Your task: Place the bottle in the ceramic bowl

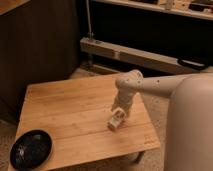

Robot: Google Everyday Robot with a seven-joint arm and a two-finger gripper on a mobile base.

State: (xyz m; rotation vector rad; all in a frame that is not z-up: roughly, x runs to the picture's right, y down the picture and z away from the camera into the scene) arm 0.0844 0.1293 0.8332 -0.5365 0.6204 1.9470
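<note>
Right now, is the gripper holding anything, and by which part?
Cannot tell: the gripper sits right over the bottle, which lies on the table.

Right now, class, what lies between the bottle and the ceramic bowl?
In the camera view, only bare wooden tabletop lies between bottle and ceramic bowl; the gripper sits right over the bottle.

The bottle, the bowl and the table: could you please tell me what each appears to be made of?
The bottle looks like whitish matte plastic. The bowl seems glazed ceramic: black with glossy highlights. The table is wood, with visible planks and grain. The pincer is at the bottle.
</note>
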